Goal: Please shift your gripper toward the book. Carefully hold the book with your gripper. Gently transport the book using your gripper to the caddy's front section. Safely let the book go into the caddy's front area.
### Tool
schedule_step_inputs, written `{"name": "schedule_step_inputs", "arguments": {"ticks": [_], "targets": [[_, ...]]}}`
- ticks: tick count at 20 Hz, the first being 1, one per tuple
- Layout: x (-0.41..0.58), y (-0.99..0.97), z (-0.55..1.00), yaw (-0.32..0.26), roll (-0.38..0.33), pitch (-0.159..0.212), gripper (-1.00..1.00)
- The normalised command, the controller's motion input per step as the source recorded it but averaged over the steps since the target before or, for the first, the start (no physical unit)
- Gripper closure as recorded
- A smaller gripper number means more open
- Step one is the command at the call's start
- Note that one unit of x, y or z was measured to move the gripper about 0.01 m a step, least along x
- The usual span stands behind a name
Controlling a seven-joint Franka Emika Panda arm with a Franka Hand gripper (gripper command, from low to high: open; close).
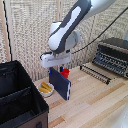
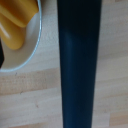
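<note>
Exterior view: black caddy (image 1: 20,95), compartments seemingly empty; just beside it a bowl (image 1: 46,88) of yellow pieces, then the navy book (image 1: 60,84) standing upright, just below the open gripper (image 1: 56,67). Once it's gripped, carry level toward the caddy, clearing bowl and rim.

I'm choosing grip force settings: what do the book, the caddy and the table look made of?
Book: apparently a smooth matte navy cover, likely card or laminate, judging by its even, unglossy face. Caddy: black, seemingly fabric, with soft dull walls. Table: light wood, with visible plank lines and grain.
</note>
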Motion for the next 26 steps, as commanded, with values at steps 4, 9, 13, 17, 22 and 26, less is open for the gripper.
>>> {"name": "schedule_step_inputs", "arguments": {"ticks": [4,9,13,17,22,26], "targets": [[0.099,-0.01,-0.12,0.038,0.000,0.023,1.00],[0.001,0.02,-0.01,0.004,0.000,0.006,1.00],[0.015,0.01,0.00,0.000,0.000,0.002,1.00],[0.000,0.00,0.00,0.011,0.000,0.000,1.00],[0.000,0.00,0.00,0.013,0.000,0.000,1.00],[0.021,0.00,0.07,-0.009,0.001,0.001,1.00]]}}
